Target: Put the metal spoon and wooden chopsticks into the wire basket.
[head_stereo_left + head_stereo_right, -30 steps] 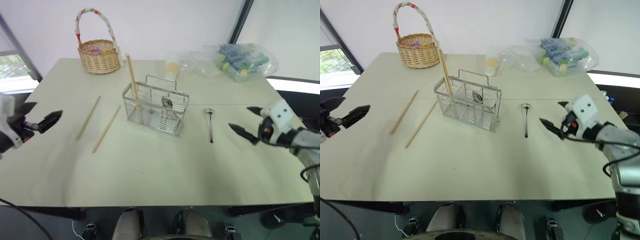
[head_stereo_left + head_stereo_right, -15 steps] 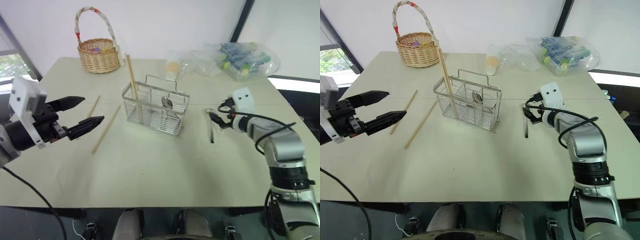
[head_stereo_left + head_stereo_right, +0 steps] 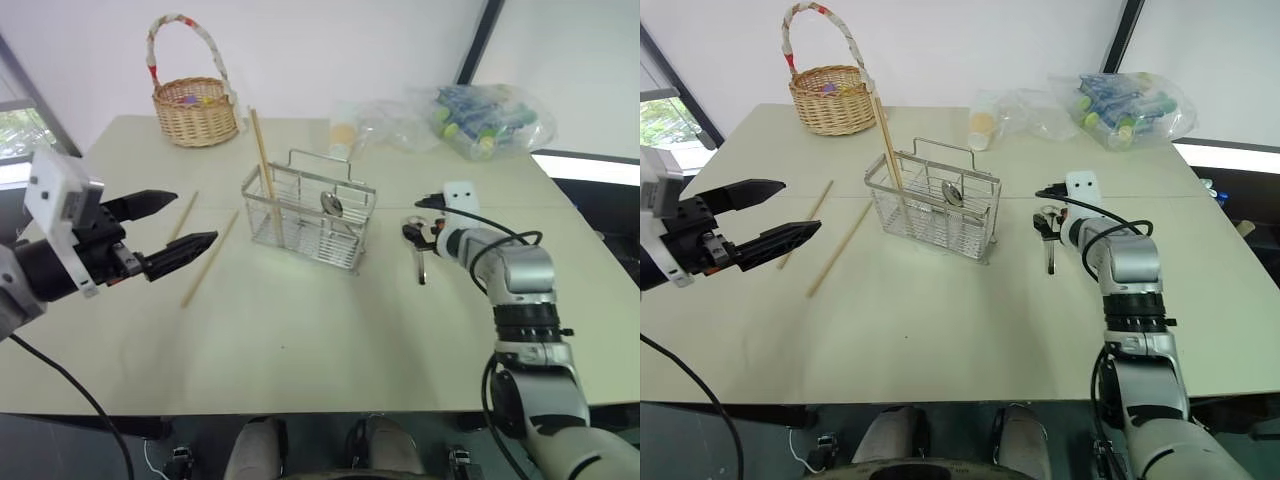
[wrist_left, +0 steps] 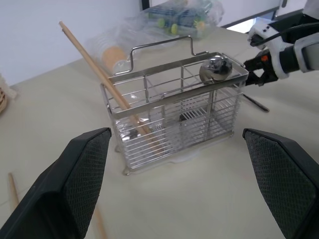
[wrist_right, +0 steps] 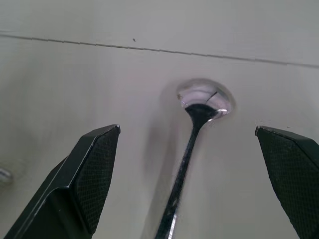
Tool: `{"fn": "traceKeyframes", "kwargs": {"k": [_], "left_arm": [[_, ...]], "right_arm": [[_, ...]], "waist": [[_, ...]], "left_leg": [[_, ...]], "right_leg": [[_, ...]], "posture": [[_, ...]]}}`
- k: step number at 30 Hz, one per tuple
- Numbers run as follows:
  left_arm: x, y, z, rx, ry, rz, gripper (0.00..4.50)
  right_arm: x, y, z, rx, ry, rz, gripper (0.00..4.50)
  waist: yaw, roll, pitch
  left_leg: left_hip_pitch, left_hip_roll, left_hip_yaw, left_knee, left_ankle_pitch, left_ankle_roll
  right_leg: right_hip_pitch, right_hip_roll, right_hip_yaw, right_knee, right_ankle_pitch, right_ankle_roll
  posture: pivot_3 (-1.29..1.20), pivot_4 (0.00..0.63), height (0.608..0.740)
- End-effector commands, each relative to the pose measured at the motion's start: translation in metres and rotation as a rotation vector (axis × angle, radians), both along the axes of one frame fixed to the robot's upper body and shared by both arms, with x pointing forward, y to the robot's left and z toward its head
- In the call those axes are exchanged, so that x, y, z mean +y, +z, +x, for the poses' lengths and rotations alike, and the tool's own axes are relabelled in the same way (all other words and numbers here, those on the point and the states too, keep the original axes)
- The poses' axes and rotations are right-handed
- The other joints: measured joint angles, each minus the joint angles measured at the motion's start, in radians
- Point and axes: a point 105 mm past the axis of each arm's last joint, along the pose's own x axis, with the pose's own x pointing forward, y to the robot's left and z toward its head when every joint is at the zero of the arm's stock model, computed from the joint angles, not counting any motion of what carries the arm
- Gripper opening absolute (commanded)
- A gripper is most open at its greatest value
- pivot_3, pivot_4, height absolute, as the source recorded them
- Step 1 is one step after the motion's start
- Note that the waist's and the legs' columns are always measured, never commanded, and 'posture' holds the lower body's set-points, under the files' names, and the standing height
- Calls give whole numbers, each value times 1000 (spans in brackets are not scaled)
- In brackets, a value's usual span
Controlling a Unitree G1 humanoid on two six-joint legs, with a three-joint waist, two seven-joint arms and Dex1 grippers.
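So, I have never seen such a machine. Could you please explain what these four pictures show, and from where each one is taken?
This is a humanoid robot with two arms. Each arm ends in a hand with two black fingers. The two wide pictures come from a camera pair on its head, looking down at a table. The other two come from small cameras on the wrists, looking along the fingers.

On the table stands the wire basket. Two wooden chopsticks and a spoon are already in it. Two more chopsticks lie flat to its left. A metal spoon lies to its right. At the far edge are a wicker basket and plastic bags.

The left hand hovers open. The right hand is open just over the metal spoon. Neither hand holds anything.
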Motion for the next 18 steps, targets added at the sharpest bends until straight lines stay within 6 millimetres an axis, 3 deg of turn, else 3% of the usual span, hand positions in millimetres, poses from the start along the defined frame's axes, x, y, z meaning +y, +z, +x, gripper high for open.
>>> {"fn": "traceKeyframes", "kwargs": {"k": [1, 5, 6, 8, 15, 18], "left_arm": [[-3, 12, -4, -52, -4, 22, 4472], [-5, 16, -4, -59, -4, 23, 4472], [-5, 17, -3, -61, -3, 22, 4492], [-5, 19, -2, -67, 0, 19, 4500], [-7, 22, -1, -74, -1, 10, 4500], [-8, 22, 0, -77, 0, 6, 4500]], "right_arm": [[-2, 10, 11, -25, -59, 70, 4500], [-2, -1, 18, 6, -98, 102, 4500], [-1, -4, 19, 7, -100, 101, 4245], [-1, -10, 20, 10, -105, 87, 3667], [1, -20, 21, 26, -118, 119, 207], [-1, -20, 21, 24, -122, 119, 96]], "waist": [[-8, 0, 0], [-15, 0, 0], [-15, 0, 0], [-16, 0, 0], [-21, 0, 0], [-20, 0, 0]], "left_leg": [[0, 0, 0, 1, 0, 0], [-1, 0, -2, 1, 0, 0], [-1, 0, -2, 1, 0, 0], [-1, 0, -2, 1, 0, 1], [-1, 0, -1, 3, -1, 2], [-1, 0, -1, 3, -1, 2]], "right_leg": [[-1, 0, 0, 1, 0, 0], [-2, 0, 0, 3, -1, -1], [-2, 0, 0, 3, -1, -1], [-2, 1, 0, 3, -1, -1], [-2, 1, 0, 4, -1, -1], [-2, 2, 0, 4, -1, -1]], "posture": [[0, 150, 623], [0, 150, 623], [0, 150, 623], [0, 150, 623], [0, 150, 623], [0, 150, 623]]}}
